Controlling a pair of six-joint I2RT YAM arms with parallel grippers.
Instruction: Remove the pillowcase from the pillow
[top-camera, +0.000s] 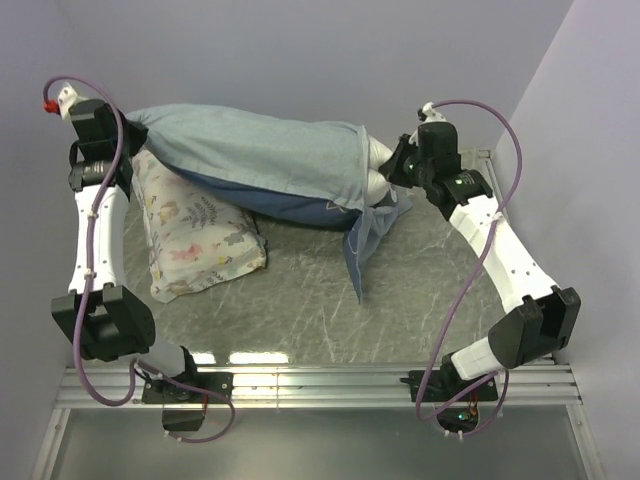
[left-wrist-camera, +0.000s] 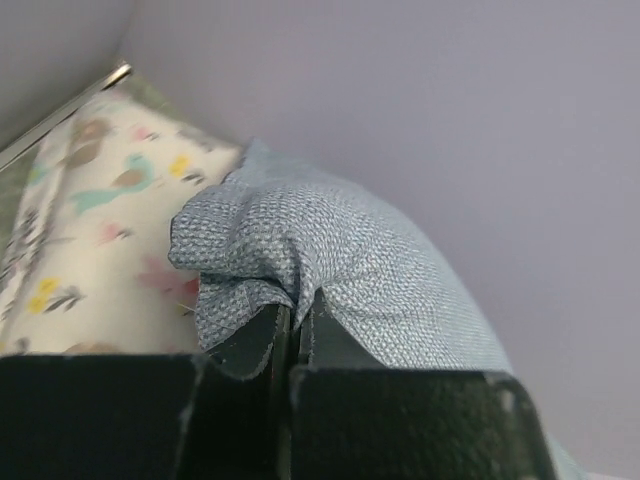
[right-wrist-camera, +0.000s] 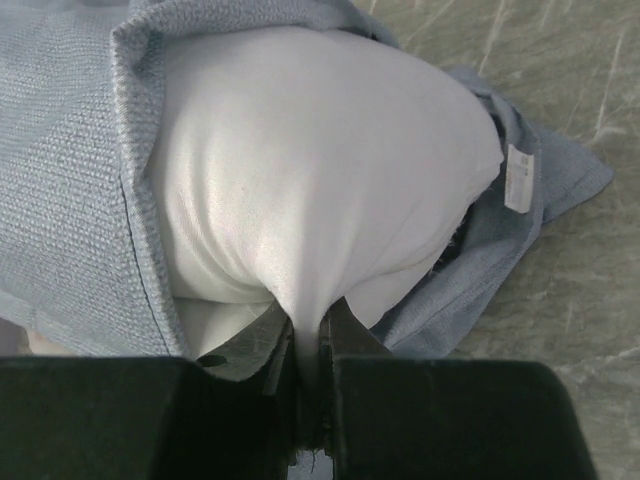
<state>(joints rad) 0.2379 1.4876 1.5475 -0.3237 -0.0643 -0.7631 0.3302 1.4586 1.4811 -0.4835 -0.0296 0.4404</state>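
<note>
The pillow (right-wrist-camera: 300, 160) lies left to right. The left claw (left-wrist-camera: 297, 315) pinches the pillowcase (left-wrist-camera: 330, 240) end; the right claw (right-wrist-camera: 308, 325) pinches bare pillow.

text: none legible | label: white tag (right-wrist-camera: 517, 178) at pillowcase (right-wrist-camera: 70, 150) edge, print too blurred to read

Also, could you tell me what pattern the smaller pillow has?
The smaller pillow is white with a pastel floral print, clearest in the left wrist view.
</note>
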